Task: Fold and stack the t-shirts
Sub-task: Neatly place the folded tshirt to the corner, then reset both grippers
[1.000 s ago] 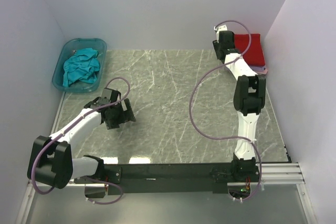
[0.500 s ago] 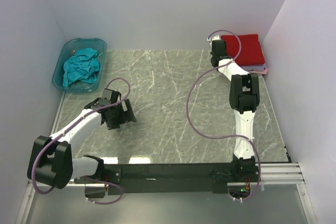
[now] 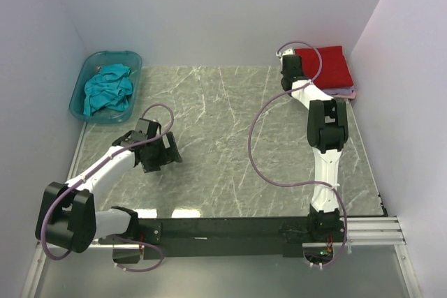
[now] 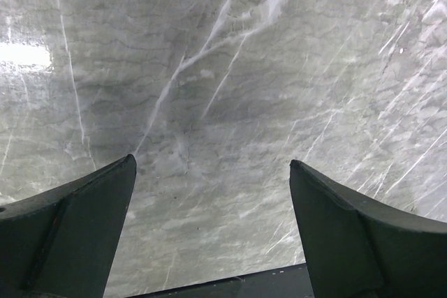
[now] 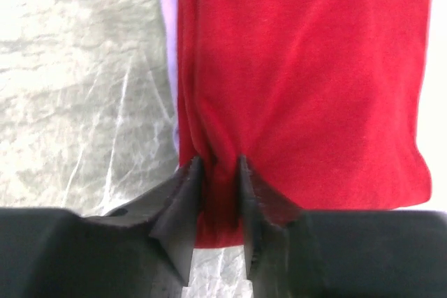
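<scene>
A folded deep red t-shirt [image 3: 327,65] lies at the back right corner on top of a pale stack; a lavender edge [image 3: 347,93] shows below it. My right gripper [image 3: 288,69] is at the shirt's left edge. In the right wrist view its jaws [image 5: 221,162] pinch a fold of the red t-shirt [image 5: 300,68], and a lavender strip [image 5: 166,5] peeks out beside it. A teal t-shirt [image 3: 108,87] lies crumpled in the tub. My left gripper [image 3: 162,153] hangs open over bare table [image 4: 213,165], holding nothing.
The translucent blue-green tub [image 3: 78,99] stands at the back left corner against the wall. White walls close in the marble table [image 3: 223,123] on the left, back and right. A purple cable loops from each arm.
My right gripper has lowered at the left edge of the red t-shirt, and its jaws have closed on the cloth. The left arm has stayed still.
</scene>
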